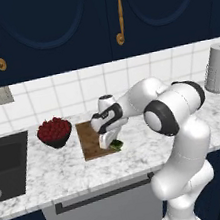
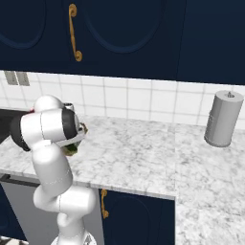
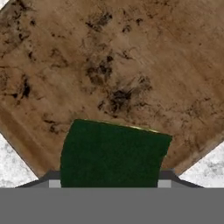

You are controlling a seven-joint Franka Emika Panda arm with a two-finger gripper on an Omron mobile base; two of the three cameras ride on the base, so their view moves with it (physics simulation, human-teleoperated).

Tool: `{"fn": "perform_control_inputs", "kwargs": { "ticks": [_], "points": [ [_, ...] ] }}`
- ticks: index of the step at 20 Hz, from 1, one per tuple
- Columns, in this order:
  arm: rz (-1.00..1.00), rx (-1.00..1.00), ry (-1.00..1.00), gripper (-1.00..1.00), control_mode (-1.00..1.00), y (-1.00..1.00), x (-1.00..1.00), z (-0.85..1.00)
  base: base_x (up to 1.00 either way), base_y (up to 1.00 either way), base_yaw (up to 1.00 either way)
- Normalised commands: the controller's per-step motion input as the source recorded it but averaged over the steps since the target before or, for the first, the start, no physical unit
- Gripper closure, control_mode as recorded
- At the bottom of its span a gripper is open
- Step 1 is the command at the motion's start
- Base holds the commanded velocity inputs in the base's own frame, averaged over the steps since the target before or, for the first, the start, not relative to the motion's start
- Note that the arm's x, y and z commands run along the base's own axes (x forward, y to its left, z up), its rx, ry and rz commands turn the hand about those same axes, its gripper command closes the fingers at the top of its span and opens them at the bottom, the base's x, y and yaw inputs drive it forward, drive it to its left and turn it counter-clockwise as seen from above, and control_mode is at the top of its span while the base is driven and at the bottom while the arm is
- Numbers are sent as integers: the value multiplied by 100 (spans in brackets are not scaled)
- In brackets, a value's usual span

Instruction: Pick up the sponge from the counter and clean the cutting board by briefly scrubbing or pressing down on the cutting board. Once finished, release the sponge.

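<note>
Down low, the end effector (image 1: 109,143) is closed on the sponge (image 3: 113,153), one finger on each long side. It sits right between the fingers, over the near corner of the cutting board (image 3: 131,57). I think it is light and squishy, so push gently. Board edges are close on both sides; bare worktop (image 1: 139,152) lies beyond. Bowl of red fruit (image 1: 54,132) sits off to one side.

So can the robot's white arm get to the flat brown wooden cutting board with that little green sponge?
Probably yes. The gripper is already low over the brown wooden cutting board, with the dark green sponge between its fingers, and nothing stands between them. The bowl of red fruit sits off to one side.
</note>
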Motion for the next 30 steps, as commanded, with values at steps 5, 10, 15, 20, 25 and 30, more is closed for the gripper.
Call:
{"fn": "perform_control_inputs", "kwargs": {
  "ticks": [5,10,15,20,25,30],
  "points": [
    [-3,-3,-13,100,-100,51,12,-27,0,0,0],
    [-1,2,-24,100,-100,39,18,11,0,0,0],
    [0,2,-5,100,-100,26,84,-1,0,0,0],
    [0,16,-9,100,-100,9,98,-8,0,0,0],
    [-2,5,-4,100,-100,10,89,-33,0,0,0],
    [-1,-1,-4,100,-100,0,32,-51,0,0,0]
  ]
}}
